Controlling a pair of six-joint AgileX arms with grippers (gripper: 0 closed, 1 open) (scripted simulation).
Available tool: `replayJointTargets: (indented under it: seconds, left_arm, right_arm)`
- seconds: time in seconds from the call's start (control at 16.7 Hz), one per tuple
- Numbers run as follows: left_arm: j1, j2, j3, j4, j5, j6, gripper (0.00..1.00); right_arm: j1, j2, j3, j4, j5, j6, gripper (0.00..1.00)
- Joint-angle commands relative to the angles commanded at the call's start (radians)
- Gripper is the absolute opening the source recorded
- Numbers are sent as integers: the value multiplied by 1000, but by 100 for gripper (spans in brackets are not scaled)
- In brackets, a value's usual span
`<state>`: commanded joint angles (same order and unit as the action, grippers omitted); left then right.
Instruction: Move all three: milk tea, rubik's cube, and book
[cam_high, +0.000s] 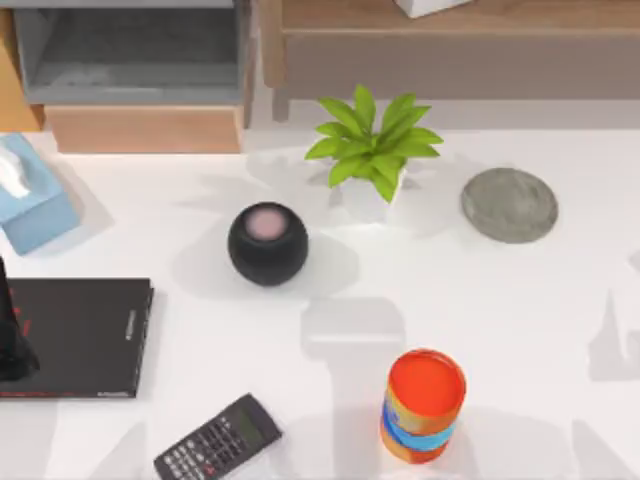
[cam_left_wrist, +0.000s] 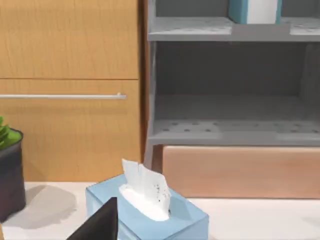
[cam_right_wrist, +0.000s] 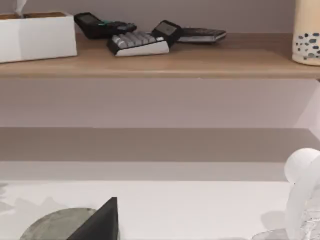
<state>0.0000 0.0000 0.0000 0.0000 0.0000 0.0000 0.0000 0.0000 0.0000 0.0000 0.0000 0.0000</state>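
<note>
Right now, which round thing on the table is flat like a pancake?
The grey stone disc, right of the plant. The black ball speaker bulges, and the orange can stands tall.

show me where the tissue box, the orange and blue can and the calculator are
tissue box (cam_high: 35, 205), top view, on its blue top face.
orange and blue can (cam_high: 424, 404), top view, on its orange lid and upper side.
calculator (cam_high: 218, 439), top view, on its keypad.

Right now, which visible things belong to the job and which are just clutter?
Job: milk tea on the wooden shelf; book on the grey shelf.
Clutter: can, speaker, plant, calculator, tissue box, black book, grey disc.
</note>
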Motion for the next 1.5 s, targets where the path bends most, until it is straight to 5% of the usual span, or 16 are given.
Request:
replayJointTargets:
  seconds: [0.48,1.2,1.5]
  left_arm:
    - [0,0,0,0,0,0,100]
    - [0,0,0,0,0,0,100]
    - [0,0,0,0,0,0,100]
  right_arm:
    - [-72,224,182,139,-68,2,100]
    - [-316,1476,844,603,-290,7,100]
    - [-392,1795,1035,742,-358,9,100]
